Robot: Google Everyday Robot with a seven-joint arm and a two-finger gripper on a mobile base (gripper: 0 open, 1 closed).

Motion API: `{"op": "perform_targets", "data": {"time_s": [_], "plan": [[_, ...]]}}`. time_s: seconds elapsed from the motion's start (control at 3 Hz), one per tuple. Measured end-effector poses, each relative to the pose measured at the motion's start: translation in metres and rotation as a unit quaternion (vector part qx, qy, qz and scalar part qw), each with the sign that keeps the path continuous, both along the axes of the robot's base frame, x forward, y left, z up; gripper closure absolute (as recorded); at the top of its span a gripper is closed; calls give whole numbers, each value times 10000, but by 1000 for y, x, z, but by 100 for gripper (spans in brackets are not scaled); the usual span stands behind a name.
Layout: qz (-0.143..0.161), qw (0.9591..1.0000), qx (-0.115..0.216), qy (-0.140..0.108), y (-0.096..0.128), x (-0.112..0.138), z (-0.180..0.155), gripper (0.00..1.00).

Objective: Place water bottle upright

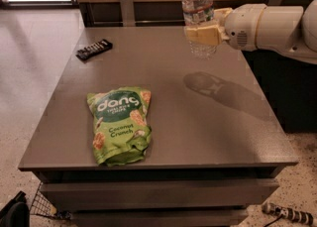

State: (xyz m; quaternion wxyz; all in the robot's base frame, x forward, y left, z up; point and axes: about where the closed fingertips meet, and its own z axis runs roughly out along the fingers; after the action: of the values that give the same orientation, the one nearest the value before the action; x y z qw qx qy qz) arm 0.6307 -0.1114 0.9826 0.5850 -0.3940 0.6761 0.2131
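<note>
1. The hand (201,35) is reaching in from the right, its fingers clamping around the water bottle (197,4) at mid-body.
2. The bottle is sitting upright in that grip, cap up, hanging over the far right part of the bench (163,67).
3. A green snack bag (120,124) is lying flat near the front edge, well apart.

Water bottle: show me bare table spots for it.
The claw holds the water bottle above the table, far right. Bare: the whole right half beneath it, and the far middle. Crowded: Dang chips bag front left, black bar far left.
</note>
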Motion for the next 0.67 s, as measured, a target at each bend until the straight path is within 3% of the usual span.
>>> {"op": "perform_targets", "data": {"time_s": [0.67], "plan": [[-123,9996,144,-186,-17,-7,-13,100]]}}
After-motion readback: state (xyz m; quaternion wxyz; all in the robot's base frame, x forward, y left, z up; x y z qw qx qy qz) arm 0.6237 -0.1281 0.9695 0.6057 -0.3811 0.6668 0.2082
